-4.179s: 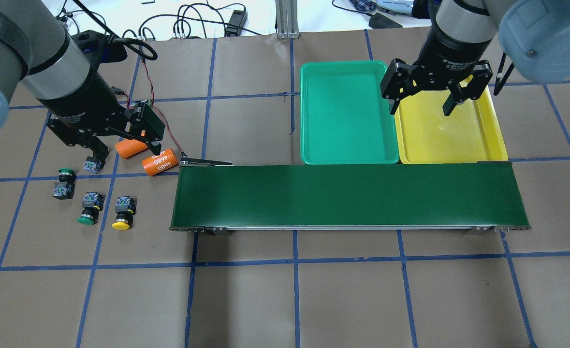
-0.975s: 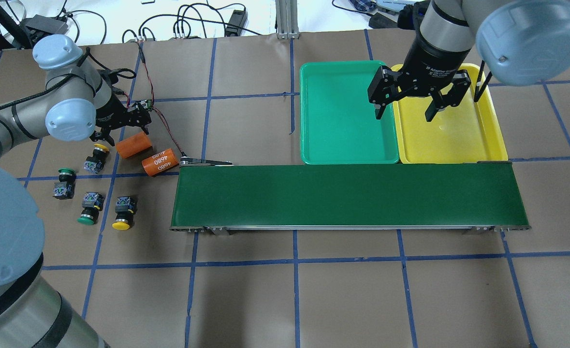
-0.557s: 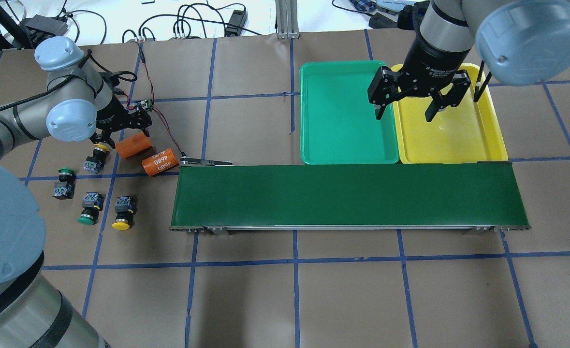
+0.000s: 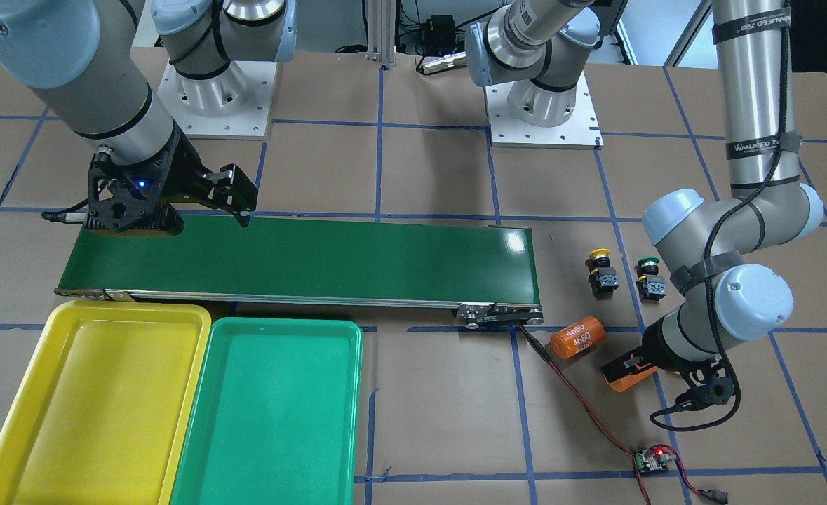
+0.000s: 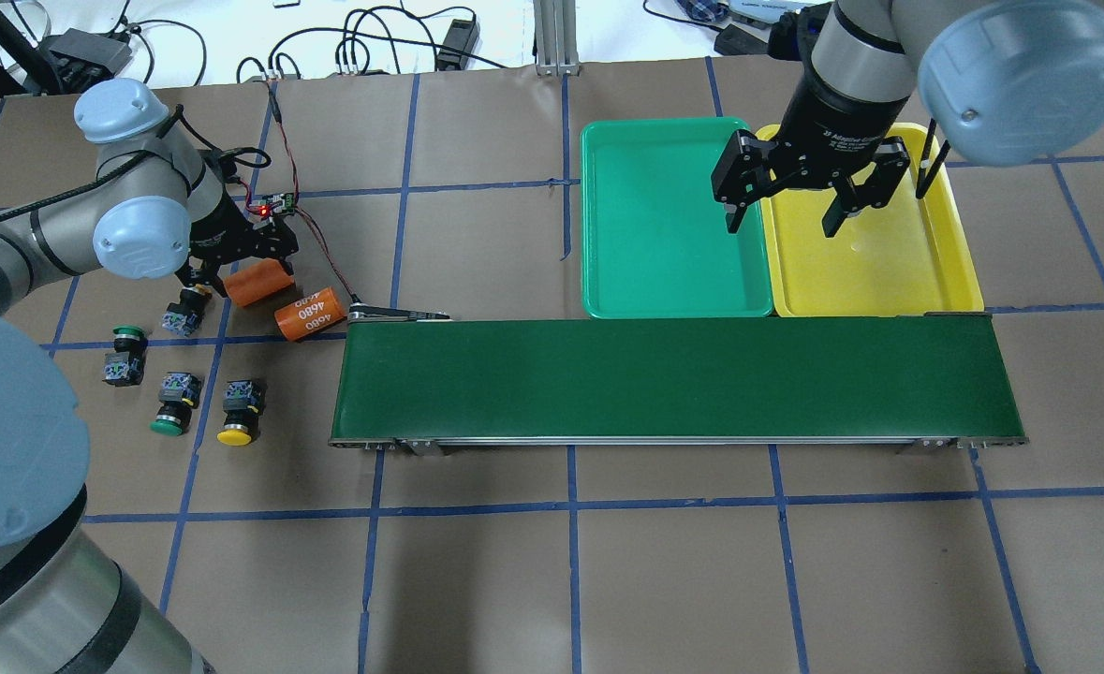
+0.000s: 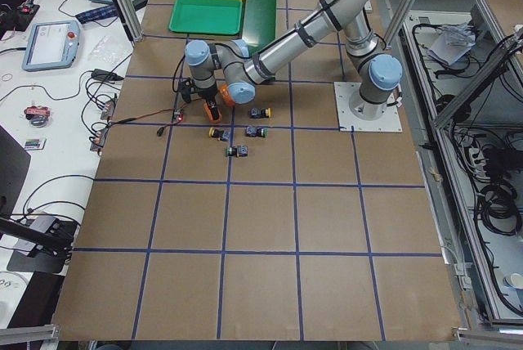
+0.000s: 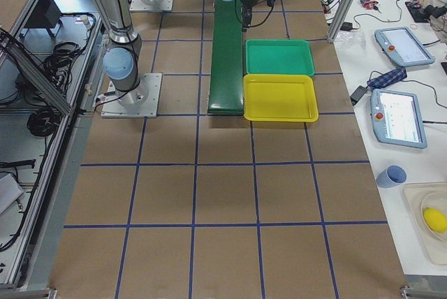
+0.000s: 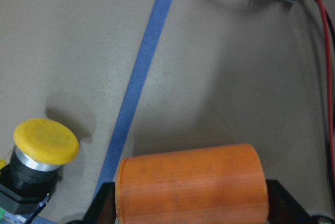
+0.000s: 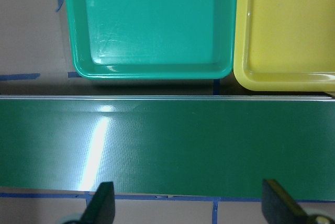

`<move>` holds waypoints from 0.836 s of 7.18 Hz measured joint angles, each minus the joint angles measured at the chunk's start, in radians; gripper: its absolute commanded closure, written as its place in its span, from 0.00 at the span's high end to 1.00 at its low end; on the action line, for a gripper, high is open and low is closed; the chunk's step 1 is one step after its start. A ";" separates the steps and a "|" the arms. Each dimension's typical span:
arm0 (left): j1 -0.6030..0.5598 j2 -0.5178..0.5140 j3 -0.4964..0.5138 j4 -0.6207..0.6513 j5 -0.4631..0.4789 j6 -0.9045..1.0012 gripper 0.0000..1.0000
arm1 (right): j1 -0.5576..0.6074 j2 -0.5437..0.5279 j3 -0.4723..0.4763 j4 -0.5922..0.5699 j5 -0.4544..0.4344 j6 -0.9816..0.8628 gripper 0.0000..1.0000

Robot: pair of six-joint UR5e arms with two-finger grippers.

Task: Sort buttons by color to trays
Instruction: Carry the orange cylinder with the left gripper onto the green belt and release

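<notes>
On brown paper-covered table [image 5: 514,562], left gripper [image 5: 237,262] spread open, plain orange cylinder [image 8: 188,177] between fingers [image 8: 102,205]; yellow-capped black push-button [image 8: 44,143] lies just outside, beside blue tape line [image 8: 141,77]. Likely next: close on cylinder. Right gripper [image 5: 784,225] open, empty, near bright yellow plastic tray [image 5: 889,271] and green plastic tray [image 5: 664,234].

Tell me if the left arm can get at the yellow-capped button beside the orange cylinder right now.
Probably yes, after a small shift. The left gripper straddles the plain orange cylinder; the yellow-capped button stands just outside its fingers, uncovered. The cylinder close beside it may crowd the grasp.
</notes>
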 measured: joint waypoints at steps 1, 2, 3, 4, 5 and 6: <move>0.000 -0.005 0.005 -0.003 -0.001 0.001 0.00 | 0.000 0.000 0.000 0.000 0.001 0.001 1.00; 0.000 -0.007 0.009 -0.008 -0.001 0.002 0.00 | 0.000 0.001 0.000 0.000 0.004 0.002 1.00; -0.004 -0.001 0.012 -0.010 -0.002 0.004 0.00 | 0.000 0.001 0.000 0.000 0.007 0.005 1.00; -0.013 0.020 0.027 -0.029 -0.003 0.006 0.00 | 0.000 0.001 0.000 0.000 0.007 0.005 1.00; -0.037 0.050 0.050 -0.081 -0.004 0.007 0.00 | -0.001 0.002 0.000 0.000 0.006 0.003 1.00; -0.083 0.090 0.064 -0.134 -0.004 0.005 0.00 | -0.001 0.002 0.000 0.000 0.004 0.001 1.00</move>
